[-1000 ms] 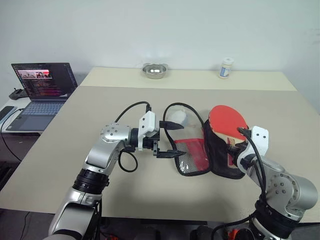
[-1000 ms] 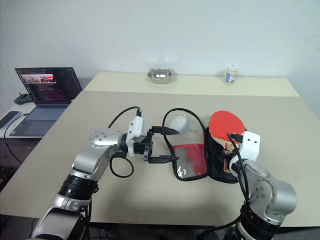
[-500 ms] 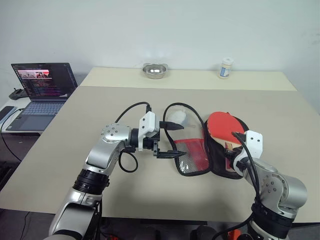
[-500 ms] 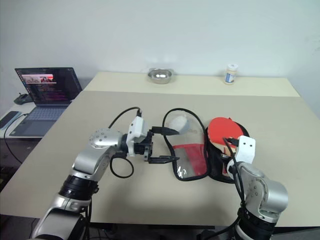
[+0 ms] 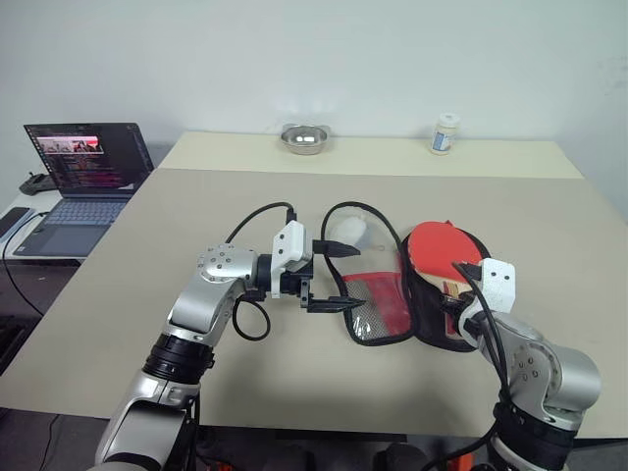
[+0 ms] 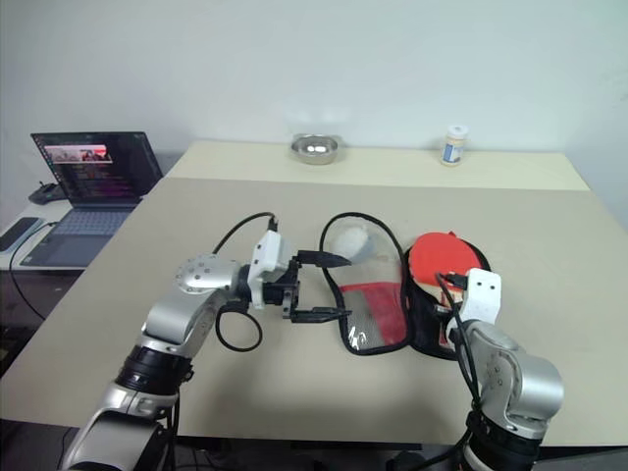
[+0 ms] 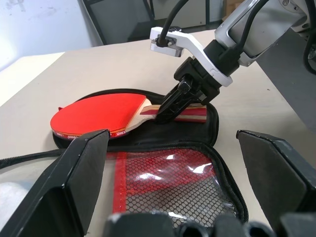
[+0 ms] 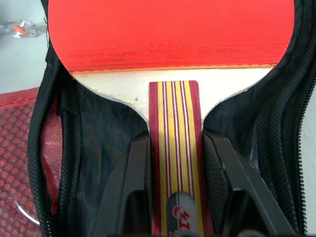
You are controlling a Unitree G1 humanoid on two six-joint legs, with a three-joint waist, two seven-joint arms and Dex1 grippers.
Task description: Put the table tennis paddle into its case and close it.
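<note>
Currently the right claw (image 8: 175,197) is pinching the striped handle of the table tennis paddle (image 5: 444,249), one finger on each side. Paddle lies on the black inner half of the case (image 5: 432,329), which sits unzipped and butterflied flat on the bench (image 5: 196,206). Paddle's long axis runs 12 to 6 from the head view: red face at 12, handle at 6 toward the robot, in line with the right claw. Red mesh flap (image 5: 378,304) lies at 9 o'clock of the paddle. Left claw (image 5: 339,275) is spread wide, holding nothing, hovering at the flap's 9 o'clock edge, pointing toward 3. So the left arm is nearer the flap; I'd guess it folds the flap over toward 3 once the right lets go.
</note>
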